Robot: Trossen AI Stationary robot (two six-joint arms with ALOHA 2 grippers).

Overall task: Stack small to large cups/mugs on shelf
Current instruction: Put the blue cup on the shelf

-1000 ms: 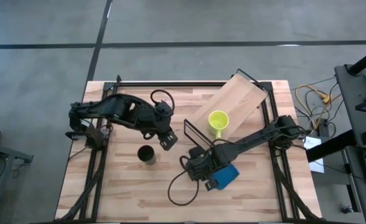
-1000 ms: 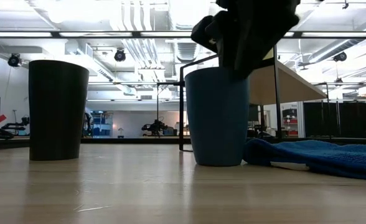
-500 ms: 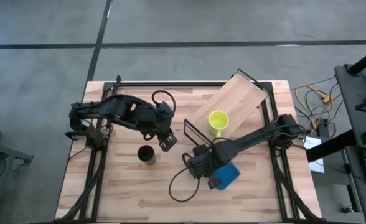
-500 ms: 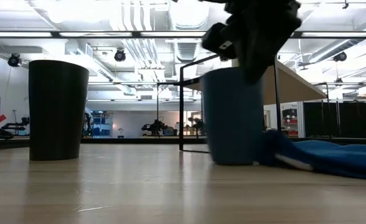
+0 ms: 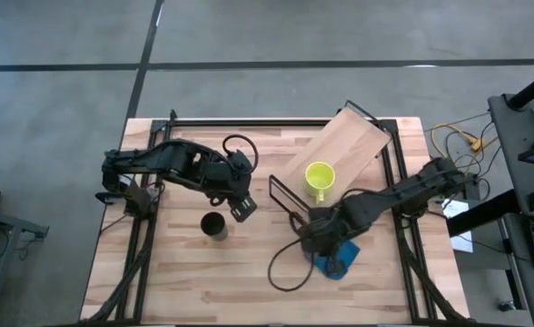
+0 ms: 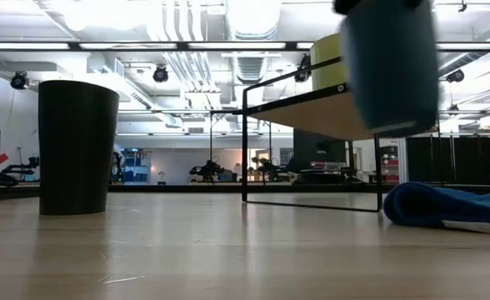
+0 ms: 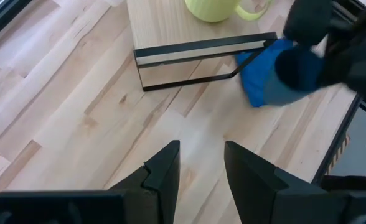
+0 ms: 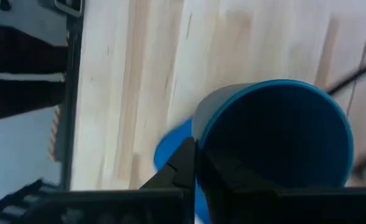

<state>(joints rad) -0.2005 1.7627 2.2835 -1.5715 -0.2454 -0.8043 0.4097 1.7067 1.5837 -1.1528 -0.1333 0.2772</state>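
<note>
1. A wood table [image 5: 185, 272] sits on a grey concrete floor, with an open workshop behind it under bright ceiling lights.
2. The shelf [image 5: 340, 145] lies slantwise at the table's far right. The yellow mug [image 5: 319, 178] already stands on its near end.
3. The step in hand, as I read it, is carrying the blue cup [image 6: 388, 67] to the shelf. The right gripper [image 5: 320, 238] has it off the table, hanging above the blue pad [image 6: 449, 206] and just beside the shelf's near end.
4. In the right wrist view the blue cup [image 8: 276, 134] fills the frame mouth-on, with a dark finger against its rim. The right jaws are closed on the cup's wall.
5. The black cup [image 5: 214, 225] stands untouched on the table's left half, well apart from the shelf.
6. The left gripper [image 5: 242, 207] hovers near the black cup, beside it and not touching. Its fingers [image 7: 164, 171] stand a little apart with nothing between them.
7. Next, I'd judge, the blue cup must rise above the board's edge, cross over and go onto or over the mug. It will need to be held level and released gently so the mug is not knocked.
</note>
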